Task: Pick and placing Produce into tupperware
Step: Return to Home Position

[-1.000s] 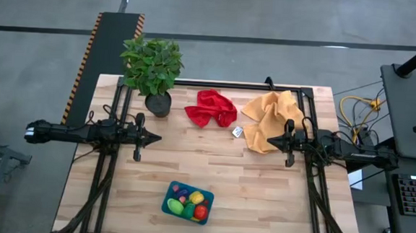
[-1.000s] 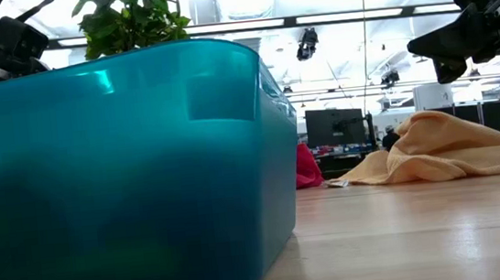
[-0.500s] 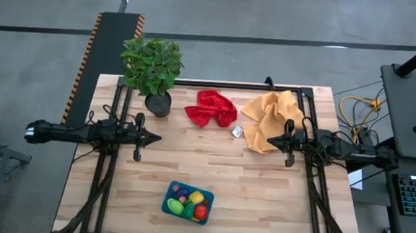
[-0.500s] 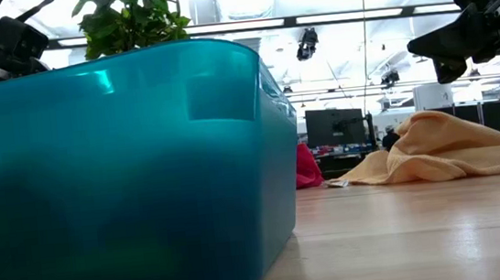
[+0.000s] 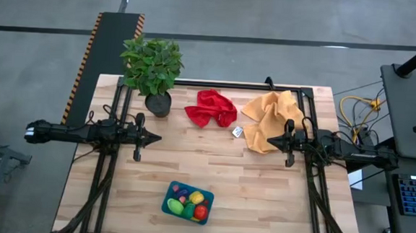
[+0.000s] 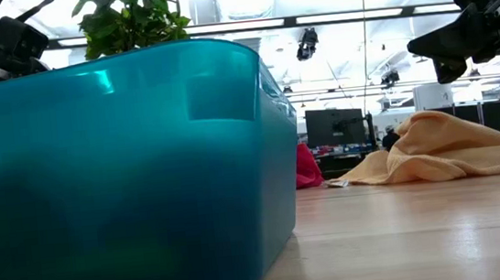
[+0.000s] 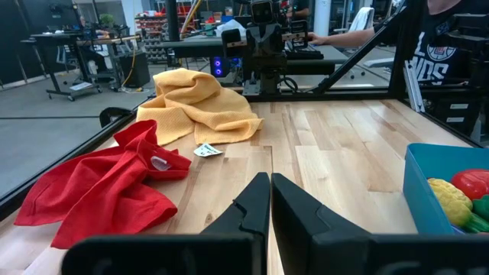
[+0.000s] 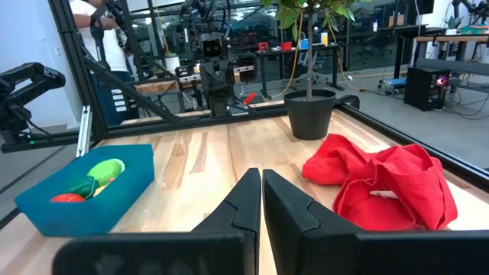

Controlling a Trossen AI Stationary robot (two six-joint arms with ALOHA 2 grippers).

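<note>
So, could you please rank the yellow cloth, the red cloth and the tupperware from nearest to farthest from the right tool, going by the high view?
1. yellow cloth: right at the right tool, on the table's right side.
2. red cloth: farther left, mid-table.
3. tupperware: lower middle of the picture.

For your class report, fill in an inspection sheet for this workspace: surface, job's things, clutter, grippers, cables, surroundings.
Surface: wooden table, pale planks.
Job's things: teal tupperware near the front edge, holding the produce; no loose pieces seen.
Clutter: red cloth, yellow cloth and potted plant along the far side.
Grippers: left gripper and right gripper shut, empty, facing each other.
Cables: yellow cables right of the table.
Surroundings: keyboard; a person beyond the table.
</note>
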